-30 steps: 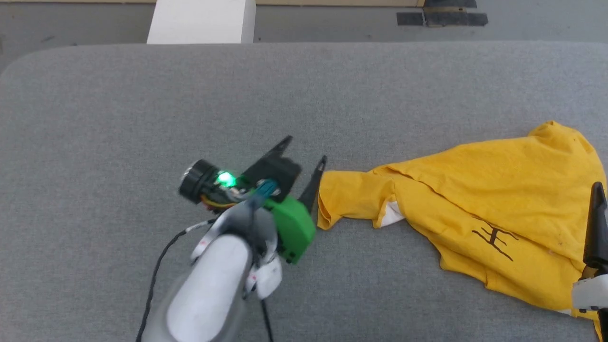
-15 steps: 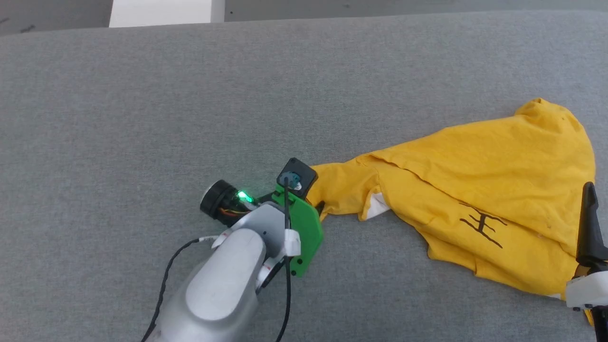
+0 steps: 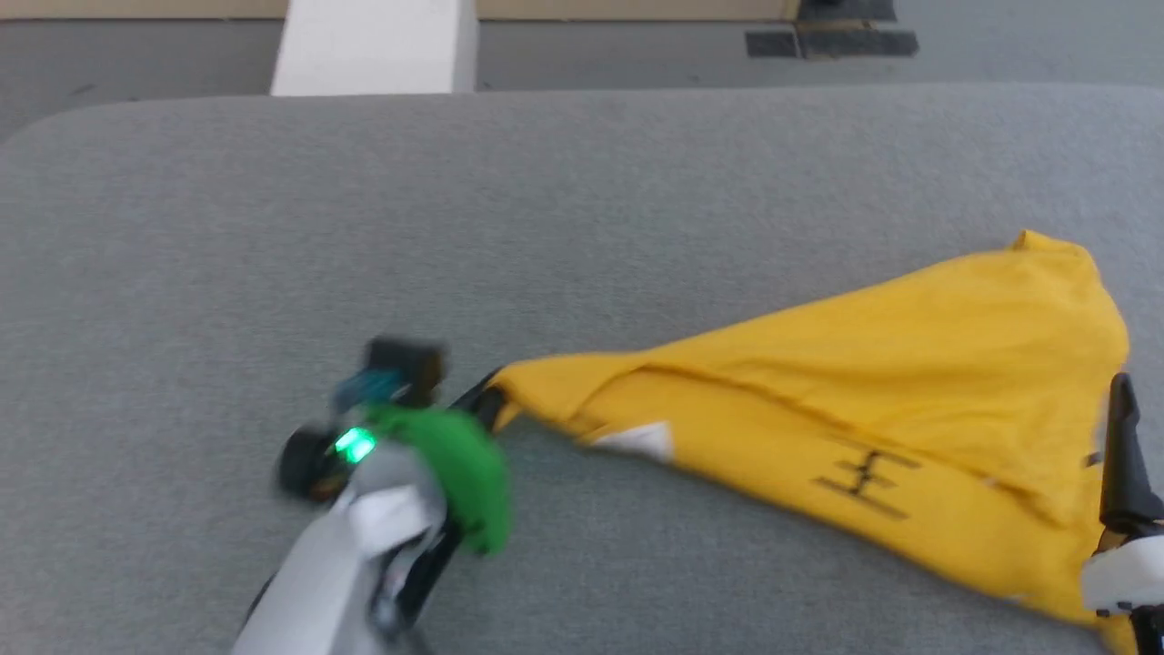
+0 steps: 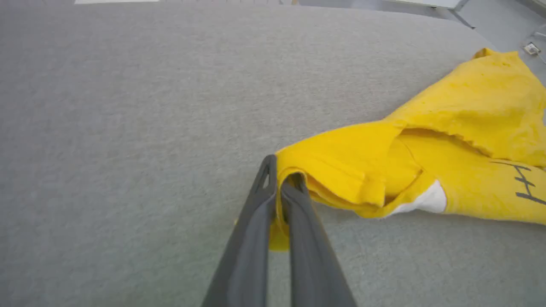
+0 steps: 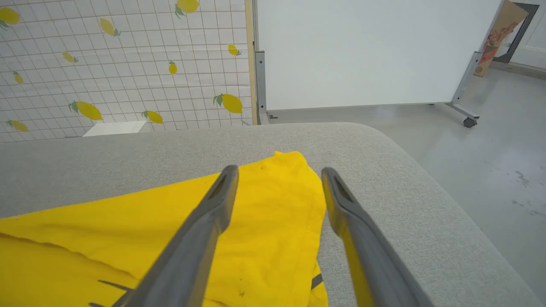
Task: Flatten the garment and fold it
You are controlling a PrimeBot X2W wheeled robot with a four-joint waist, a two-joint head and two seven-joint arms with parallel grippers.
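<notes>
The left gripper [image 4: 279,179] is clamped shut on a bunched corner of the garment [image 4: 354,157], with a bit of yellow cloth sticking out between the two dark fingers and a small tail hanging below them. Just past the tips, the cloth is doubled over in thick folds. A bit beyond that and off to the side is a white patch [image 4: 426,200], then the black line marks [image 3: 864,473].

Over on the other side, the right gripper [image 5: 279,172] has its jaws spread wide and is holding nothing. One finger is over the yellow cloth and the other sits just off its hem. Can't tell whether they're actually touching it. Beyond those tips, the far corner of the shirt pokes up a little on the grey table [image 3: 546,200].

Progress-wise it looks like early days. The shirt is drawn out into a long wedge between the two grippers, but it's layered on itself and nowhere near flat. Spreading it out isn't done, and all the folding is left.
</notes>
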